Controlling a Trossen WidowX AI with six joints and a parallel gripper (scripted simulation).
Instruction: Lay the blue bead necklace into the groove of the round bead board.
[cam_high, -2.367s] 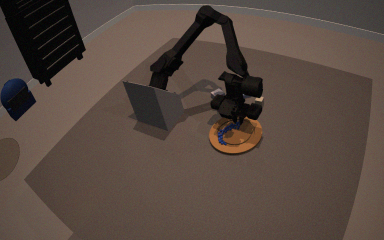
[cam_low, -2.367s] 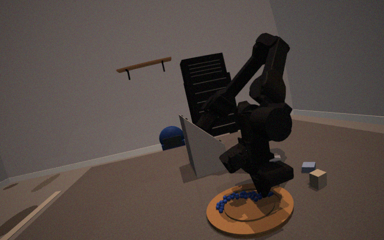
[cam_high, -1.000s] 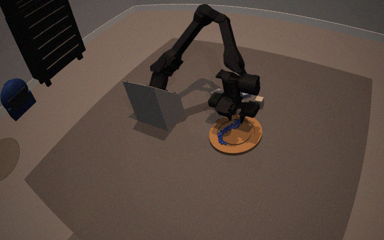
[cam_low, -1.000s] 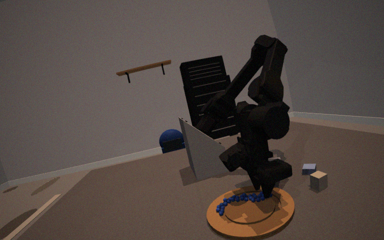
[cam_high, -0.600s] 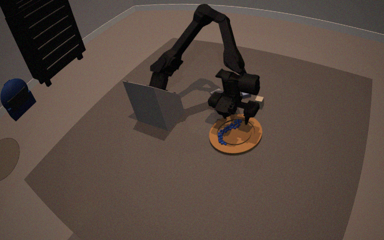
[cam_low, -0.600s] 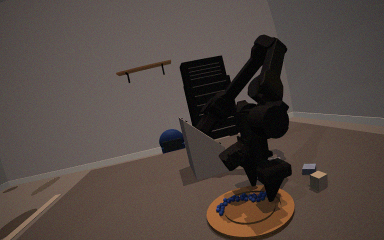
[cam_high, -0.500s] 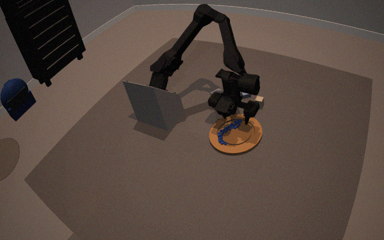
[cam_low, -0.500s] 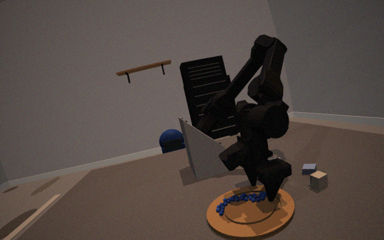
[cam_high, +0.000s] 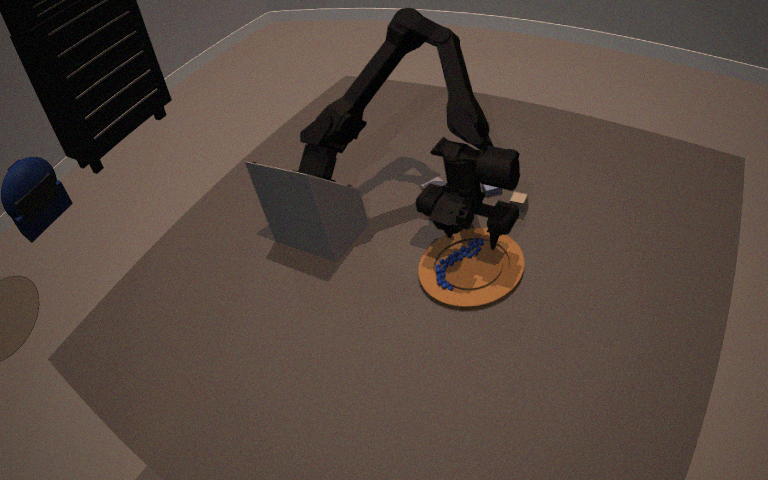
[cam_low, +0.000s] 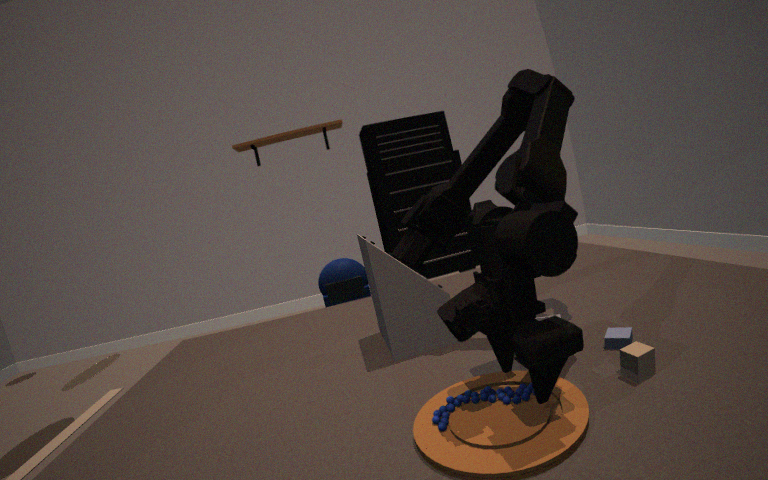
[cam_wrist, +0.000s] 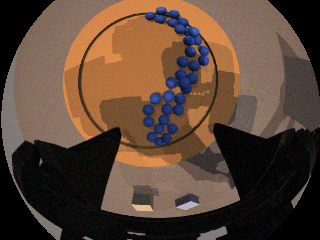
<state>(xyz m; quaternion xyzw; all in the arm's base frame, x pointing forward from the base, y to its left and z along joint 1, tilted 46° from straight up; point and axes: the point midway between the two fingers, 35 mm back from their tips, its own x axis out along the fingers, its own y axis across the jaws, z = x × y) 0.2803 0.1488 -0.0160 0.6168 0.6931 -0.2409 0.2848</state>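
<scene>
The round orange bead board (cam_high: 481, 297) (cam_low: 498, 461) (cam_wrist: 71, 75) lies flat, with a thin dark ring groove. The blue bead necklace (cam_high: 441, 271) (cam_low: 487, 394) (cam_wrist: 184, 82) lies on it as a bunched double strand. In the wrist view its upper part follows the ring's upper right; its middle cuts inside the ring, and its lower end lies at the ring's bottom. The ring's left side bears no beads. My gripper (cam_high: 471, 240) (cam_low: 525, 386) (cam_wrist: 168, 130) is open and empty, its fingertips wide apart just above the board, either side of the necklace's lower end.
A tan block (cam_high: 518, 198) (cam_low: 637, 356) (cam_wrist: 143, 200) and a blue-grey block (cam_high: 491, 191) (cam_low: 618, 337) (cam_wrist: 187, 202) lie beyond the board, on the gripper's side. A grey slanted panel (cam_high: 317, 215) (cam_low: 407, 311) stands by the arm's base.
</scene>
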